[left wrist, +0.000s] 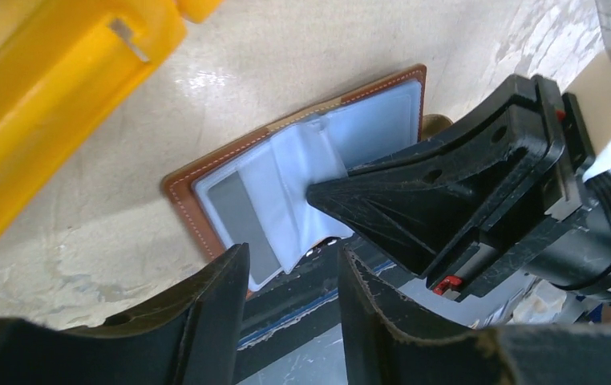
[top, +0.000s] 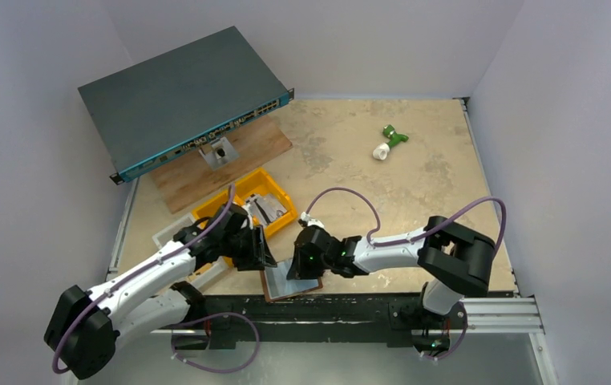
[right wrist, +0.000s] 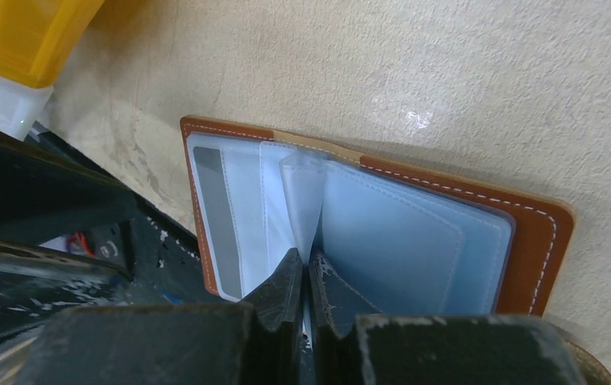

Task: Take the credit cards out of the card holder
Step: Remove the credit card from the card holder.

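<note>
Pinching a clear sleeve (right wrist: pixel 304 210) of the open card holder (right wrist: pixel 539 241) with my right gripper (right wrist: pixel 304 277); my left gripper (left wrist: pixel 290 309) is hovering spread just beside it.

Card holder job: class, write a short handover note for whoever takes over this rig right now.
Left gripper: open and empty, hovering over the near edge of the card holder.
Right gripper: almost shut, apparently pinching an upright clear sleeve leaf in the holder's middle.
Card holder: lies flat and open between the two grippers.
Credit cards: only one visible, inside the outer sleeve on one half.
Done: holder opened.
Left: draw each card out of its sleeve; none looks pulled out yet.
</note>
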Tool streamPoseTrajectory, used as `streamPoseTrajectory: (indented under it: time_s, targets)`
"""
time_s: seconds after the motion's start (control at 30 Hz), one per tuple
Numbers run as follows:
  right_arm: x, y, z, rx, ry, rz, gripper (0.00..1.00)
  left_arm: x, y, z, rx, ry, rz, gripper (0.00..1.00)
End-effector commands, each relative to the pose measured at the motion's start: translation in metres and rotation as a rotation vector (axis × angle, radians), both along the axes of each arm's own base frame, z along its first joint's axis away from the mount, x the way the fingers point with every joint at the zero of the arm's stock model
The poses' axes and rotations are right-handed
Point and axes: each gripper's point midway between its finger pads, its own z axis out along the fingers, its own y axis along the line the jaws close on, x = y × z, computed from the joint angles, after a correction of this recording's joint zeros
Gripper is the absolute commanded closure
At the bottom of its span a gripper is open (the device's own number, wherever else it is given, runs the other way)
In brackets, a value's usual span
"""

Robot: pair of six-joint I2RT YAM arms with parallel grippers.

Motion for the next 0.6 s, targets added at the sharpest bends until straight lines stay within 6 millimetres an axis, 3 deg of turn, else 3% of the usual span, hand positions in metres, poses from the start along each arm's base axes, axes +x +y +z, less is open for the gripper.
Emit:
streamPoseTrajectory:
  time_s: [0.0, 0.23, 0.57]
  targets:
    - [-0.014, -0.038, -0.046, -0.135, 0.085, -0.005, 0.99, 0.001, -0.019, -0.003, -0.043, 0.001, -0.027, 0.57]
    - [-0.014, -0.043, -0.051, -0.121, 0.115, -0.023, 1.00, -0.005, -0.022, -0.025, 0.012, 0.040, -0.045, 0.57]
    - [-0.015, -0.046, -0.056, -0.112, 0.145, -0.027, 1.00, -0.012, -0.026, -0.041, 0.032, 0.074, -0.062, 0.55]
